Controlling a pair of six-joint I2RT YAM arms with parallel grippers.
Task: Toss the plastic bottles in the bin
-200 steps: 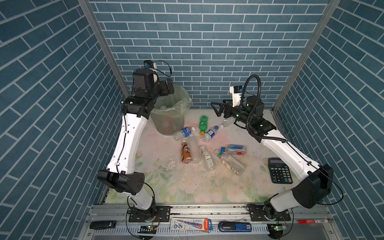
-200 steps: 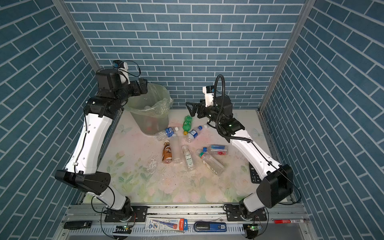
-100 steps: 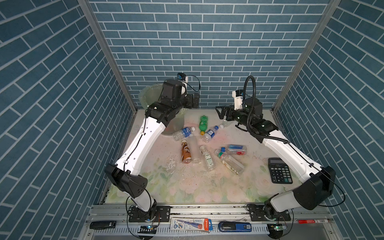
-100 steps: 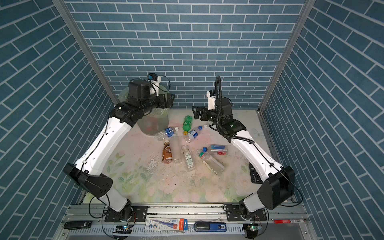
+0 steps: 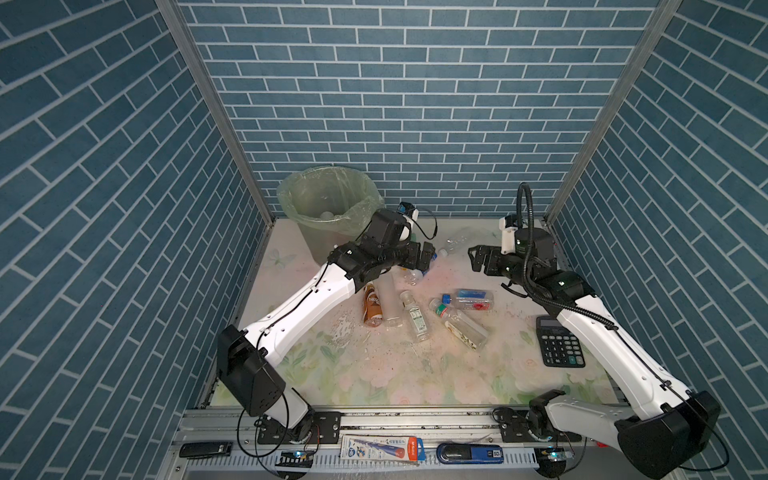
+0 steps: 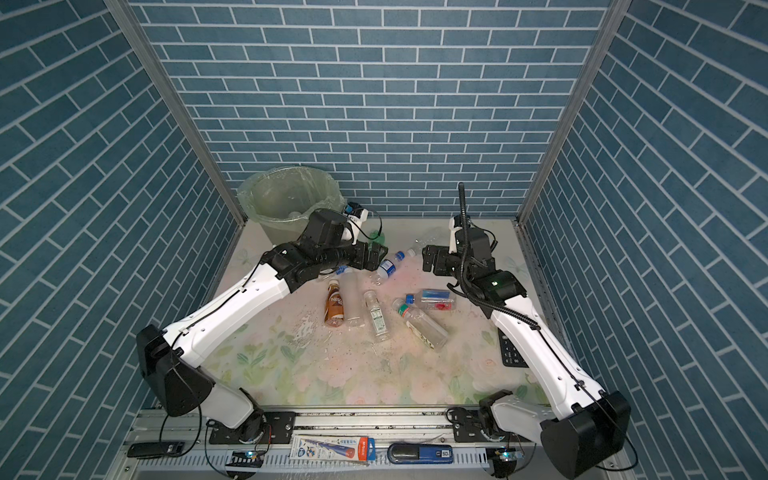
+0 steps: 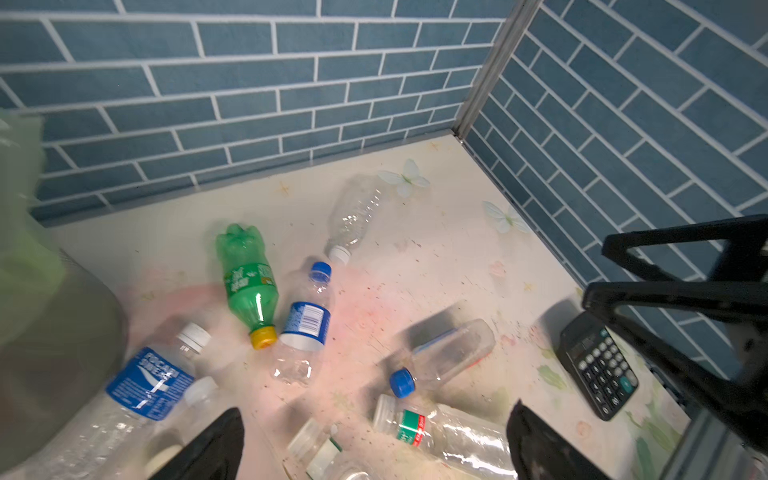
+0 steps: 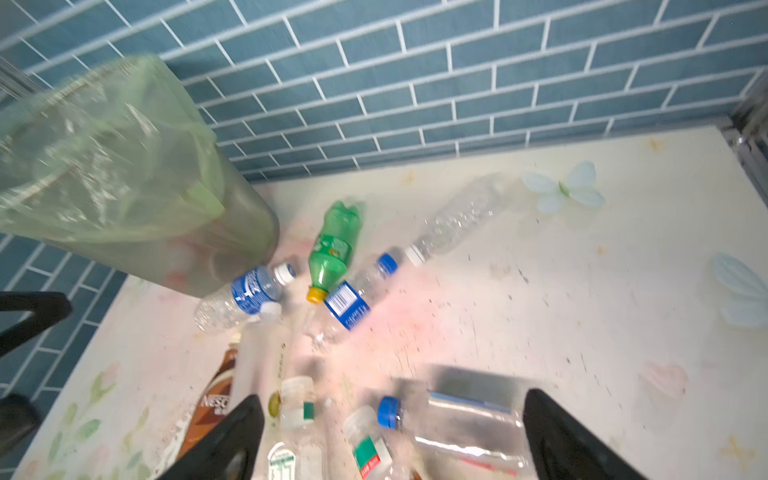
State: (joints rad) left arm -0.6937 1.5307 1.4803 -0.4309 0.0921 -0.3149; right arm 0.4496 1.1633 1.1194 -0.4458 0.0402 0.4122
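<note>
Hovering over the scatter, both hands empty. Step in hand, as I judged it: choosing the next bottle to pick. Nine lay on the table (image 5: 374, 374), so most of the job was undone.

Nearest me, on the right: black calculator (image 5: 559, 347), not mine to move. Beyond it lay the middle cluster, all flat:
- brown bottle (image 5: 372, 305), just beside a cloudy bottle (image 5: 390, 305)
- small white-labelled bottle (image 5: 415, 319)
- red-and-green-labelled bottle (image 5: 461, 326)
- blue-capped bottle (image 5: 471, 299)

Further out, my left gripper (image 5: 428, 259) hung above a barcode-labelled bottle (image 6: 386, 267), fingers spread wide with nothing between them. A second blue-labelled bottle (image 7: 145, 384) lay close by the foot of the bin, the green bottle (image 7: 248, 282) just beside. My right gripper (image 5: 478, 259) was likewise spread and empty, off the table, facing the left one.

Farther back: a bare clear bottle (image 5: 459, 243) near the rear wall. Farthest: the bin (image 5: 286, 195), upright in the back left corner. Something pale lay at its bottom; I could not tell what.

Next move called for lowering one gripper across a bottle's body, not along it, and closing. Then a high lift, since the rim stood well above every bottle. The left gripper was nearer the bin.
</note>
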